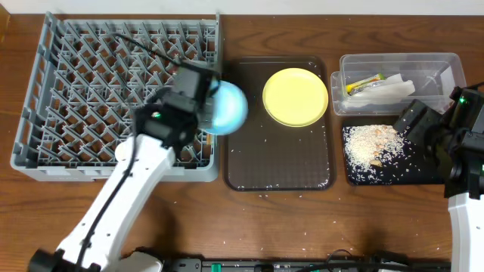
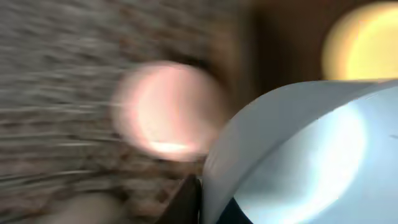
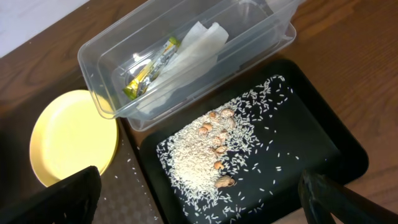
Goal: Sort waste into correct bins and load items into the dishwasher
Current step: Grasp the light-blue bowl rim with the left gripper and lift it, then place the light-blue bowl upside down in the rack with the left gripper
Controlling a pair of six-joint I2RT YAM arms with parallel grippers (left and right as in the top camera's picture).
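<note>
My left gripper [image 1: 206, 104] is shut on the rim of the light blue bowl [image 1: 229, 106] and holds it over the right edge of the grey dish rack [image 1: 45, 91]; the bowl fills the lower right of the blurred left wrist view [image 2: 305, 155]. The yellow plate [image 1: 296, 96] lies on the brown tray [image 1: 249, 162] and shows in the right wrist view [image 3: 68, 140]. My right gripper [image 3: 199, 205] is open above the black tray [image 1: 423, 172], which holds rice crumbs [image 3: 202, 155]. The clear tub [image 1: 446, 68] holds the white napkin [image 3: 193, 46] and the green-and-yellow wrapper [image 3: 149, 65]. The other bowl, cup and chopsticks are not clearly in view.
Loose rice grains lie scattered on the brown tray and on the wooden table [image 1: 287, 227] in front of it. The clear tub sits right behind the black tray at the right. The dish rack fills the left side of the table.
</note>
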